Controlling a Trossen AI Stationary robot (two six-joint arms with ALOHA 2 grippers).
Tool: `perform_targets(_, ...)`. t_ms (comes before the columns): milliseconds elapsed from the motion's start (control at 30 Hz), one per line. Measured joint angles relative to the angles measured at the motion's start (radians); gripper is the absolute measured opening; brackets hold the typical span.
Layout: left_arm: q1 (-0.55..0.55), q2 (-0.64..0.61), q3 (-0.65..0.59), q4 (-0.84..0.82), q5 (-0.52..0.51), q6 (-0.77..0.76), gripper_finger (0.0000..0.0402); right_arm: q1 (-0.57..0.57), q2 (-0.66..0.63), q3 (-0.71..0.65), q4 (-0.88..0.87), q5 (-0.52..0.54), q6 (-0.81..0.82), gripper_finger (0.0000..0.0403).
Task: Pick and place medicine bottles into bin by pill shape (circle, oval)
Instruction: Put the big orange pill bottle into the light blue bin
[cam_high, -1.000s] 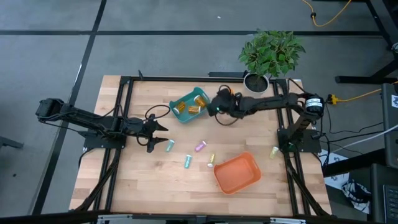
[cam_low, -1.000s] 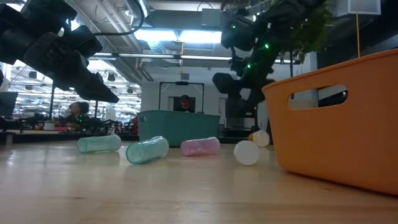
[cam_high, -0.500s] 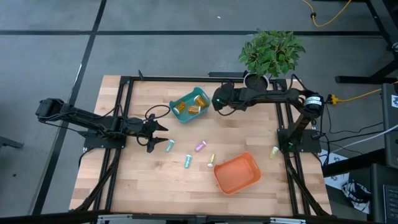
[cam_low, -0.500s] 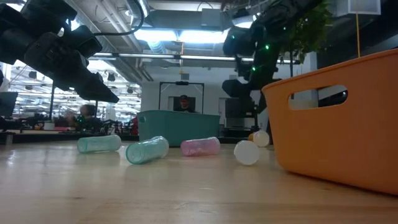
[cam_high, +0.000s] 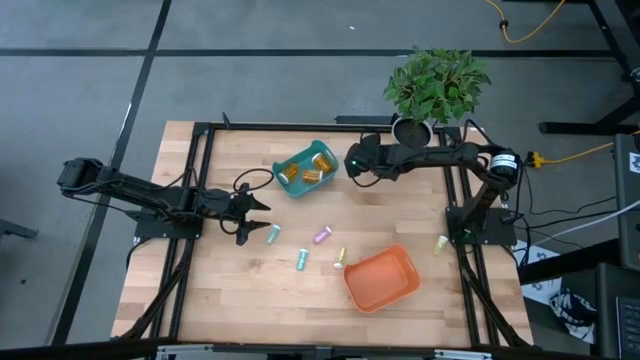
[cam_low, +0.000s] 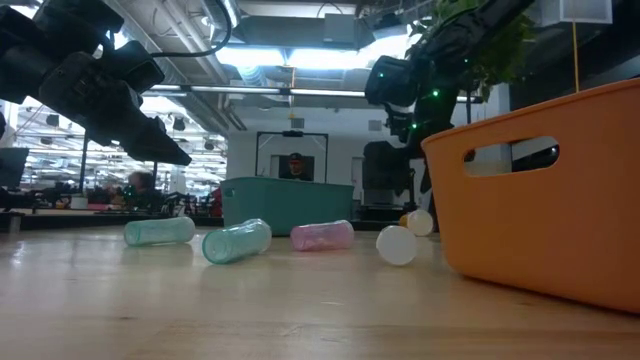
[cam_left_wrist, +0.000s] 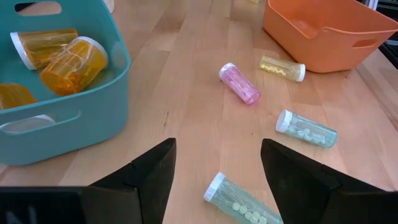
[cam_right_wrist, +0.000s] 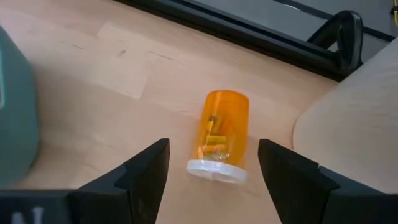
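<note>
My left gripper (cam_high: 256, 214) (cam_left_wrist: 217, 144) hangs open and empty above the table, left of the loose medicine bottles. Two teal bottles (cam_high: 272, 235) (cam_high: 301, 260), a purple one (cam_high: 322, 236) and a yellow one (cam_high: 339, 259) lie on their sides on the wood. Another yellow bottle (cam_high: 440, 244) lies near the right edge. The teal bin (cam_high: 305, 168) holds several amber bottles (cam_left_wrist: 73, 57). My right gripper (cam_high: 353, 162) (cam_right_wrist: 212, 148) is open between the teal bin and the plant pot. An amber, white-capped bottle (cam_right_wrist: 221, 132) lies on its side just ahead of its fingers, untouched.
An orange bin (cam_high: 382, 279) stands at the near right. A potted plant (cam_high: 435, 88) stands at the far right, its pot (cam_right_wrist: 351, 124) close to the amber bottle. Black frame rails (cam_high: 203, 180) run along the table's sides and far edge.
My right gripper has drawn away from the teal bin's right side, toward the table's far edge and a little to the right, as its arm straightened. It has stayed open.
</note>
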Motion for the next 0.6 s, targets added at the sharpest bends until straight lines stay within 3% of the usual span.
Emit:
perform_targets(400,0.000,0.000,0.000,0.000,-0.001,0.000,0.0229,-0.004,0.080,-0.014,0.127,-0.030,-0.035,0.0247)
perform_targets(600,0.000,0.000,0.000,0.000,-0.001,0.000,0.0229,-0.008,0.092,-0.014,0.116,0.061,-0.053,0.0247)
